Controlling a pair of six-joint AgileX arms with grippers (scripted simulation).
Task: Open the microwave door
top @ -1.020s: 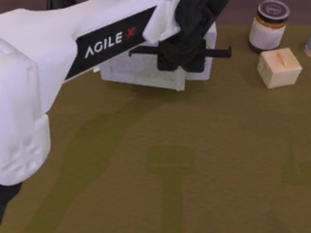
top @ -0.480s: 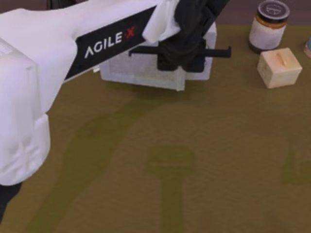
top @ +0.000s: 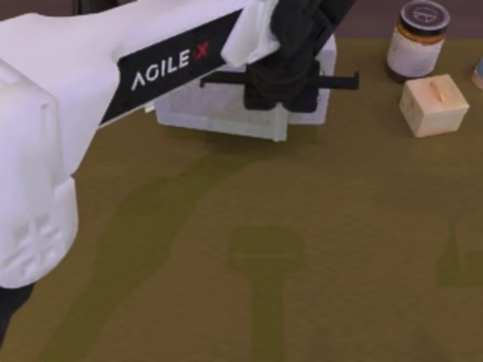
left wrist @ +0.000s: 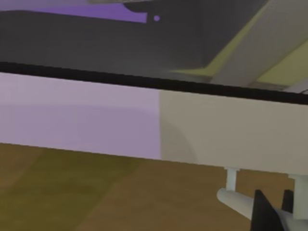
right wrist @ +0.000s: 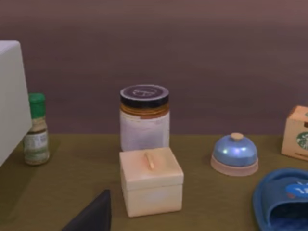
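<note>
The white microwave [top: 323, 105] stands at the back of the table, mostly under my left arm. Its door [top: 219, 113] is swung slightly out from the body, its free edge towards the table's middle. My left gripper [top: 281, 94] hangs over that free edge. In the left wrist view the door [left wrist: 216, 130] fills the frame with its tinted window [left wrist: 77, 115]. The slim white handle [left wrist: 233, 198] runs between the dark fingers [left wrist: 263, 211], so the left gripper [left wrist: 276, 209] is shut on it. My right gripper [right wrist: 94, 216] is parked out of the top view.
A dark-lidded jar [top: 417, 38] and a small cream cube [top: 434, 104] stand right of the microwave. The right wrist view also shows a green-capped spice bottle [right wrist: 36, 129], a blue bell [right wrist: 234, 154], a blue slipper [right wrist: 284, 199] and a carton [right wrist: 297, 132].
The left gripper and the door's free edge have shifted only very slightly. The right arm has not moved.
</note>
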